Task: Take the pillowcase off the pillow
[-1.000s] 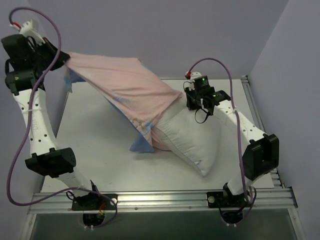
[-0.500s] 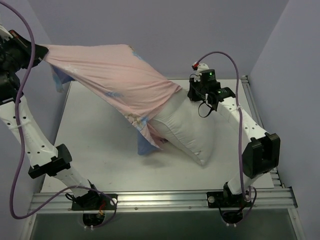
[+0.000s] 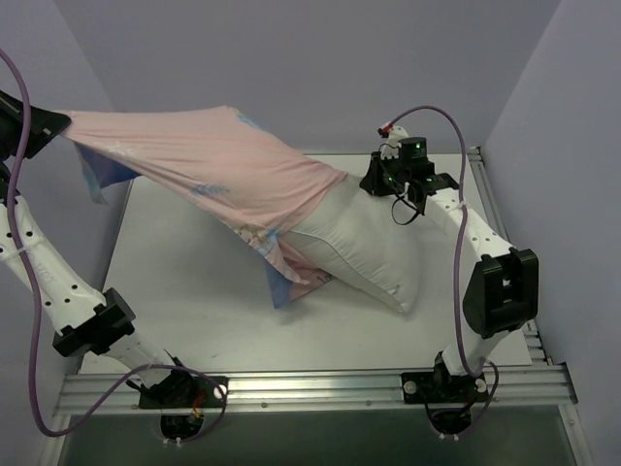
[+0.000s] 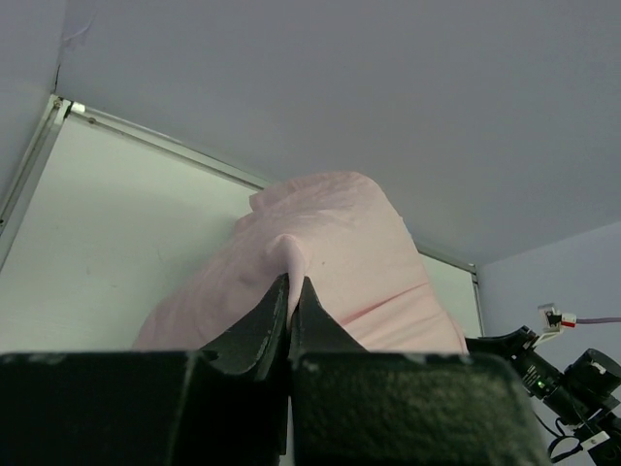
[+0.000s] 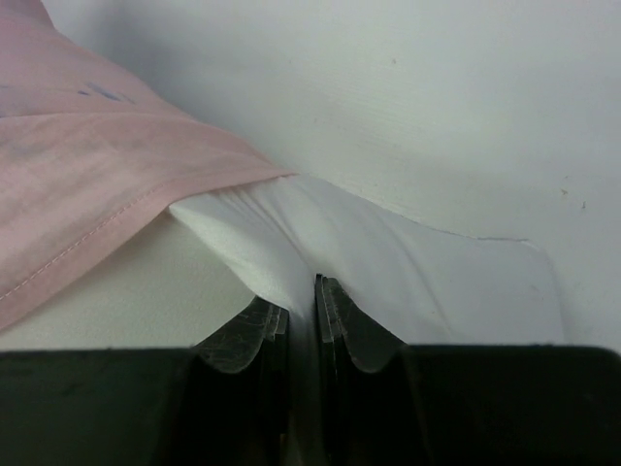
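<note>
Pillowcase removal, cover partly drawn off. The left jaws are pressed together on a small peak of the pillowcase [image 4: 325,243], which shows its pale pink lining. From that pinch the cloth runs away as a taut raised sheet toward the right arm [image 3: 466,233]. The right jaws, all but closed, nip a corner fold of the pillow [image 5: 388,257]; the pillowcase's stitched edge lies just left of them, touching the white fabric.

From overhead, the pillowcase spans the gap between the two pairs of jaws. It is lifted off the tabletop [image 3: 184,282] at the left jaws and sags to a blue printed flap midway. The pillow slopes down from the right jaws to rest on the tabletop, the part nearest the left jaws hidden under the cloth.

Handling, as judged: the pillowcase is thin, light and floppy, likely to creep out of a shallow pinch under tension, so a doubled fold near its closed end is the safer hold. The pillow is soft, light and compressible, apt to trail after the cover unless held deep at a corner.
</note>
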`<action>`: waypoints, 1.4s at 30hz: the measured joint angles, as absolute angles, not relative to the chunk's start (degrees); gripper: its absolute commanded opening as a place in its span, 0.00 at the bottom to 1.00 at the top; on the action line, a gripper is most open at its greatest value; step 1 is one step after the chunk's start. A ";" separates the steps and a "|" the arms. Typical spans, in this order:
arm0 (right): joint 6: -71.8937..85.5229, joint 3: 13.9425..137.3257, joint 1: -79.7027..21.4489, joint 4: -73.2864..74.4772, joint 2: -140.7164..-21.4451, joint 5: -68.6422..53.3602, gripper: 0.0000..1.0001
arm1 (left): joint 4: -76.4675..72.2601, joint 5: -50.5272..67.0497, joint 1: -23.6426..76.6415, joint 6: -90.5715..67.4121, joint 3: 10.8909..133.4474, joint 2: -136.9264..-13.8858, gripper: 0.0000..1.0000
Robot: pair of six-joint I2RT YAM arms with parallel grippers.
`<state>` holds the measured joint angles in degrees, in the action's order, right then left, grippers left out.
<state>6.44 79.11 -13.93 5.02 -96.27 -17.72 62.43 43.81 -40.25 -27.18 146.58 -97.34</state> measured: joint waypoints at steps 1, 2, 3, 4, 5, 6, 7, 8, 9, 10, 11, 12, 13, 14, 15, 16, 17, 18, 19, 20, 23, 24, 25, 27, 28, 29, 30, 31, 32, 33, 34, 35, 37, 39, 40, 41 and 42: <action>6.44 78.83 -13.34 4.49 -96.16 -18.33 0.00 | 62.43 43.83 -40.25 -27.18 146.58 -97.34 0.02; 6.44 78.48 -12.47 4.01 -96.03 -19.49 0.00 | 62.46 43.86 -40.25 -27.18 146.58 -97.34 0.02; 6.46 78.24 -11.38 3.73 -95.94 -20.64 0.00 | 62.50 43.92 -40.25 -27.22 146.65 -97.34 0.02; 6.46 78.13 -10.11 3.55 -95.90 -21.52 0.00 | 62.74 44.21 -40.27 -27.31 147.02 -97.43 0.02; 6.48 78.11 -8.82 3.49 -95.88 -22.68 0.00 | 63.00 44.51 -40.27 -27.57 147.59 -97.58 0.02; 6.50 78.11 -7.66 3.51 -95.83 -23.57 0.00 | 63.35 45.21 -40.27 -27.90 148.44 -97.82 0.02; 6.50 78.02 -6.74 3.49 -95.66 -24.40 0.00 | 63.53 46.02 -40.29 -28.10 149.14 -97.97 0.02; 6.44 77.76 -6.26 3.42 -95.31 -25.36 0.00 | 63.40 46.72 -40.34 -28.23 149.23 -97.91 0.02; 6.11 77.14 -6.20 3.29 -94.59 -25.91 0.00 | 62.89 47.24 -40.34 -28.29 148.35 -97.36 0.02; 5.48 76.16 -6.83 3.16 -93.60 -25.56 0.00 | 61.76 47.37 -40.36 -28.21 145.97 -96.09 0.02; 4.47 75.00 -7.84 3.01 -92.51 -24.56 0.00 | 59.79 46.87 -40.36 -27.33 141.93 -94.28 0.02; 3.79 73.78 -8.97 2.94 -91.39 -23.24 0.00 | 57.23 45.74 -40.16 -25.87 136.51 -91.83 0.02; 3.16 72.62 -10.17 3.01 -90.43 -22.04 0.00 | 53.93 43.35 -39.38 -24.05 129.05 -88.55 0.02; 2.57 71.02 -11.27 2.85 -89.41 -20.73 0.00 | 51.13 39.94 -37.39 -21.47 121.14 -85.23 0.02; 2.35 68.55 -11.75 2.59 -88.03 -19.68 0.00 | 48.62 37.15 -35.57 -19.33 115.09 -83.02 0.02; 2.31 67.37 -11.92 2.66 -87.33 -19.14 0.00 | 46.96 34.92 -33.69 -17.19 109.89 -81.47 0.02; 2.11 64.82 -12.16 2.07 -85.89 -17.89 0.00 | 45.63 32.86 -31.27 -15.03 105.19 -80.58 0.02; 1.87 62.28 -12.67 2.00 -84.16 -16.29 0.00 | 44.62 31.16 -29.34 -12.99 100.92 -80.20 0.02; 1.52 59.96 -13.67 1.96 -82.48 -14.79 0.00 | 43.86 29.76 -27.73 -11.09 96.92 -80.16 0.07; 1.21 57.95 -14.83 1.96 -80.66 -13.30 0.00 | 43.72 28.32 -26.65 -9.26 93.58 -80.49 0.19; 0.56 53.36 -19.92 0.73 -76.01 -11.31 0.00 | 43.68 24.36 -25.30 -2.98 86.74 -81.93 0.73; 0.34 52.31 -22.28 0.21 -74.96 -10.68 0.00 | 43.66 23.59 -25.17 -0.82 85.69 -82.19 0.86; -0.05 51.31 -25.43 -0.34 -74.08 -9.52 0.00 | 43.70 22.94 -25.08 1.08 85.01 -82.21 0.94; -0.27 49.74 -30.13 -2.00 -73.06 -7.86 0.00 | 43.53 22.90 -24.49 3.60 84.97 -81.84 0.94; -0.08 48.90 -31.90 -3.09 -72.60 -7.49 0.00 | 43.40 23.14 -23.81 5.21 84.97 -81.36 0.94; 0.32 48.05 -33.08 -4.21 -72.10 -7.49 0.00 | 43.75 23.92 -22.50 6.98 85.23 -80.66 0.94; 0.99 47.18 -33.98 -5.32 -71.50 -7.64 0.00 | 44.45 24.88 -20.69 8.40 85.97 -80.23 0.94; 1.72 46.30 -34.70 -6.44 -70.96 -7.97 0.00 | 45.30 26.00 -18.48 9.76 87.29 -80.03 0.94; 2.59 45.34 -35.20 -7.57 -70.37 -8.43 0.00 | 46.09 26.85 -15.35 11.00 88.99 -79.99 0.95; 3.51 44.53 -35.46 -8.58 -69.87 -8.86 0.00 | 46.57 27.55 -11.27 11.99 90.50 -79.99 0.96; 4.40 43.83 -35.75 -9.56 -69.52 -9.34 0.00 | 46.50 27.14 -5.96 12.91 91.59 -79.99 0.96; 5.21 43.18 -35.75 -10.61 -69.25 -9.82 0.00 | 46.41 26.65 0.12 13.72 92.38 -79.94 0.97; 6.92 42.04 -35.66 -12.58 -68.93 -10.20 0.00 | 46.26 26.46 12.58 14.74 92.44 -80.71 0.99; 8.14 41.17 -35.66 -13.93 -68.66 -10.46 0.00 | 46.15 25.21 22.98 15.35 92.38 -83.02 0.99; 8.69 40.91 -35.66 -14.33 -68.62 -10.48 0.00 | 46.02 24.69 27.00 15.53 92.38 -84.73 0.99; 9.21 40.84 -35.66 -14.52 -68.60 -10.50 0.00 | 45.67 23.35 30.70 15.68 92.31 -86.96 1.00; 9.56 40.73 -35.66 -14.79 -68.62 -10.50 0.00 | 45.30 22.39 32.71 15.73 92.25 -88.66 1.00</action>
